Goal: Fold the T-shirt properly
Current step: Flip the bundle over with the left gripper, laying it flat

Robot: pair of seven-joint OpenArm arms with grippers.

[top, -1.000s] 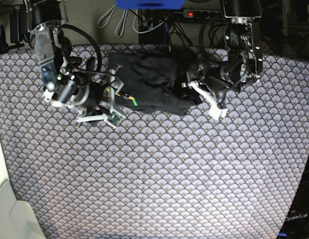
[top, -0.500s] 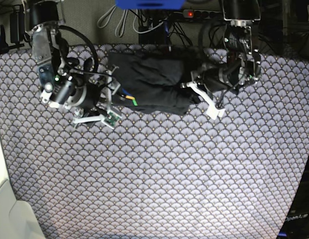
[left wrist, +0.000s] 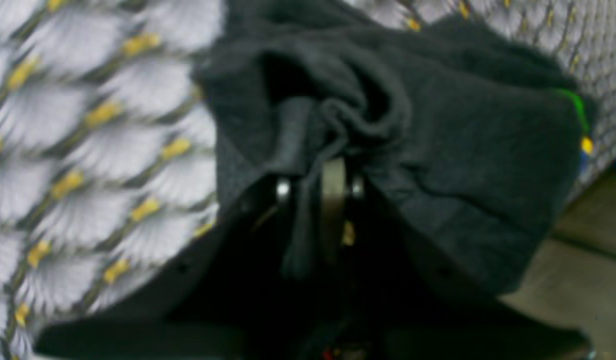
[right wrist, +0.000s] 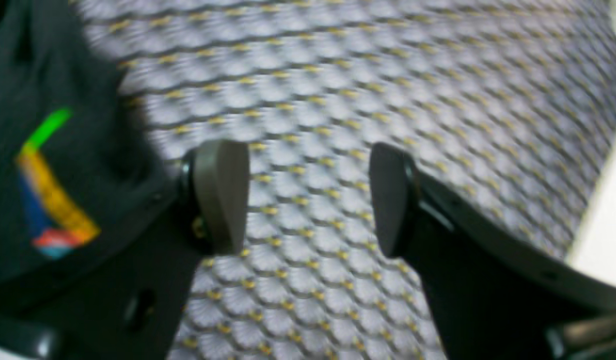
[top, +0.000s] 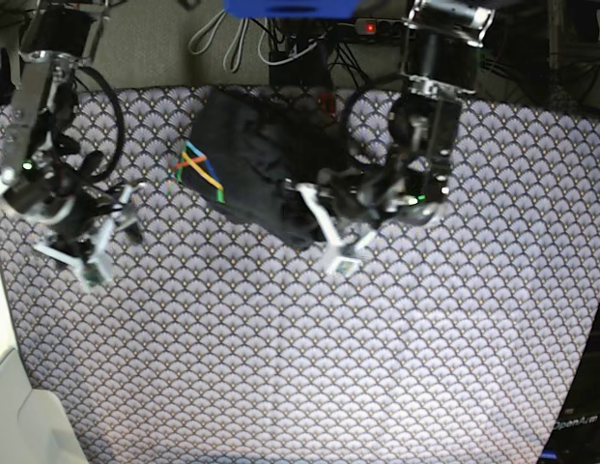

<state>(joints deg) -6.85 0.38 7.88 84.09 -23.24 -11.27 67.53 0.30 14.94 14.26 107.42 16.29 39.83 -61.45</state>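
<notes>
The dark charcoal T-shirt (top: 251, 159) lies bunched at the back middle of the scallop tablecloth (top: 328, 367), its orange, green and blue stripe mark (top: 198, 169) facing up on its left edge. My left gripper (top: 309, 217) is at the shirt's front right edge. In the left wrist view it (left wrist: 315, 175) is shut on a gathered fold of the T-shirt (left wrist: 462, 165). My right gripper (top: 104, 242) is open and empty over bare cloth, left of the shirt. In the right wrist view its fingers (right wrist: 223, 195) stand apart, with the shirt (right wrist: 63, 75) and the mark (right wrist: 48, 200) at the left.
A power strip (top: 377, 27), cables and a blue object (top: 290, 8) sit behind the table's back edge. A white surface (top: 19, 416) borders the front left corner. The tablecloth's right edge runs near the dark floor (top: 580, 406).
My left gripper has pulled the shirt's right side leftward, so the shirt is narrower and shifted left with the stripe mark exposed. My right gripper has moved left, off the shirt.
</notes>
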